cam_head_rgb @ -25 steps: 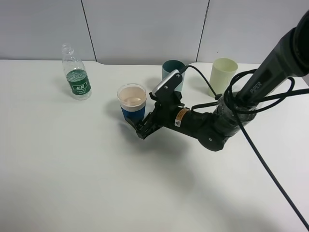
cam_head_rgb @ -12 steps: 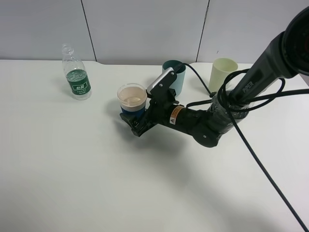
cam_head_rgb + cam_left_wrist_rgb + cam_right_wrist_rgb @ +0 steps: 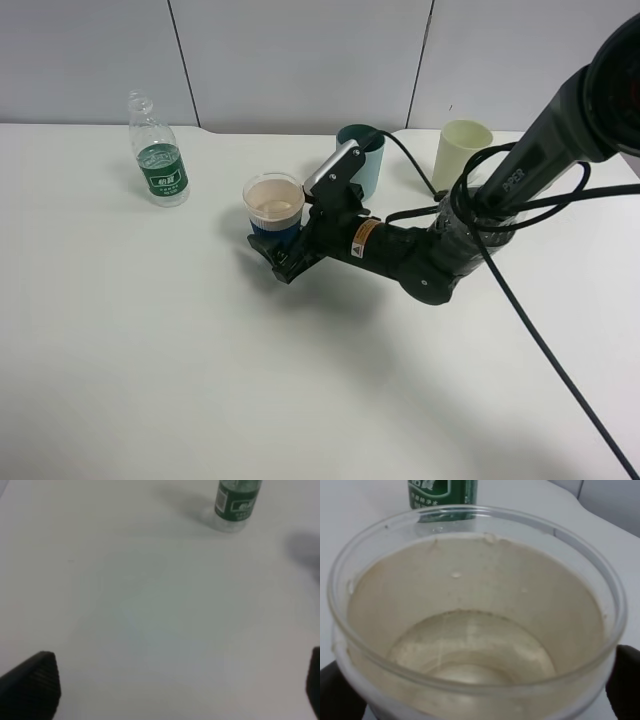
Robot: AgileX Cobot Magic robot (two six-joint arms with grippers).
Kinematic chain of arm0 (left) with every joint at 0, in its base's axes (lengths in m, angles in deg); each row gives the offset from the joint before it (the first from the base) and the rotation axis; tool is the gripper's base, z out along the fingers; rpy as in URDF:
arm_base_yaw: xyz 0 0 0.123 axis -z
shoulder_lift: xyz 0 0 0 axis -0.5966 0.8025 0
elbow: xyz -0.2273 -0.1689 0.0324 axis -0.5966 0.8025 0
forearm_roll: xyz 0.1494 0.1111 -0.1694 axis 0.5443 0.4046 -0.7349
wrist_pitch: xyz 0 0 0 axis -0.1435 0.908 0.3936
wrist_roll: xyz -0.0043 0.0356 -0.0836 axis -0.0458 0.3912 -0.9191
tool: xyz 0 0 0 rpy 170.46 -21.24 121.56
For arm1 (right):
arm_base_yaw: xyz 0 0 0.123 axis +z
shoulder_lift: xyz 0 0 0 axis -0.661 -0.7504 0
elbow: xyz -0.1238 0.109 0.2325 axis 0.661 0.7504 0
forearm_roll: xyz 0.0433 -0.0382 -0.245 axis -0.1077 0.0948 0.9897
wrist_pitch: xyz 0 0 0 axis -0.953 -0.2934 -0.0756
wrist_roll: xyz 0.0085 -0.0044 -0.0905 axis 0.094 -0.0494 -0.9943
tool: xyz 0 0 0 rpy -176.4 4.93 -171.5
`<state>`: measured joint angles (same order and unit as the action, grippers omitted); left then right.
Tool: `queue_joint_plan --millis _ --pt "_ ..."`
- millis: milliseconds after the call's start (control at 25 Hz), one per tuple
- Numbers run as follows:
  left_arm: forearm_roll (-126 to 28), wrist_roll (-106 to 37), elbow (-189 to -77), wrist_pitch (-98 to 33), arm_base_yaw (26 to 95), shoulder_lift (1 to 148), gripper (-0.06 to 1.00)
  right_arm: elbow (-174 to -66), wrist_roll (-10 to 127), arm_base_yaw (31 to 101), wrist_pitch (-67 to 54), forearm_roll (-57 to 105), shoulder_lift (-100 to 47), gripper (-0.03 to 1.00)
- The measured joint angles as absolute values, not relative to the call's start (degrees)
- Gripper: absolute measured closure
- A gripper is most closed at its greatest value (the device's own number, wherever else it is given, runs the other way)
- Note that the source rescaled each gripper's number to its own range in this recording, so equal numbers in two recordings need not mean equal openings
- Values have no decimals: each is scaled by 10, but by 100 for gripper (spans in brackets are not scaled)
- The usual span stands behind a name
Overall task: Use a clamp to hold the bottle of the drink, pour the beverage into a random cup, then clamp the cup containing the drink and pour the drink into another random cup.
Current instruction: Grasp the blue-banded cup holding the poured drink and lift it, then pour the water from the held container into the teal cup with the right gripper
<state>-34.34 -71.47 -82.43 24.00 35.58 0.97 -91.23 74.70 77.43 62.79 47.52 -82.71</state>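
Right gripper: it is closing on the cup [image 3: 273,200], low on its blue sleeve. One black finger [image 3: 337,695] stands at each side, not yet pressing, and the cup sits between them.
Cup: upright on the table [image 3: 150,350]. Its clear rim and beige inside stand above the fingers, and its mouth faces the right wrist camera.
Drink: a shallow pool of clear liquid [image 3: 470,650] lies in the bottom of the cup, and a few droplets cling to the inner wall.
Right arm: it stretches low over the table from the cup's right side in the high view, with its wrist just beside the cup.
Teal cup: [image 3: 372,165] upright behind and to the right of the cup. It is near the cup but not touching it, and the arm's wrist partly hides it.
Pale cup: [image 3: 460,150] upright and further right of the cup, beyond the teal cup.
Bottle: [image 3: 160,165] upright, with a green label. It stands well apart from the cup, to its left and a little further back.
Left gripper: [image 3: 172,687] its fingers are spread wide over bare table with nothing between them. It is on the bottle's side of the cup and out of the high view.
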Motion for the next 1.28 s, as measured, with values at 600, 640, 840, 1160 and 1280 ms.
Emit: queue_joint_plan --millis 600,640,840,1160,1280 --pt "-343 -715 -824 240 356 10 -6 -938 754 774 627 492 -846 47" --pt "-343 -715 -824 240 356 10 -6 -938 758 774 625 492 -847 69" --pt "-343 -715 -824 240 356 10 -6 -938 787 774 625 495 -847 95" --pt "-343 -715 -824 240 356 10 -6 -938 801 774 622 495 -846 95" --pt "-343 -715 -824 240 356 10 -6 -937 814 774 583 498 -823 95"
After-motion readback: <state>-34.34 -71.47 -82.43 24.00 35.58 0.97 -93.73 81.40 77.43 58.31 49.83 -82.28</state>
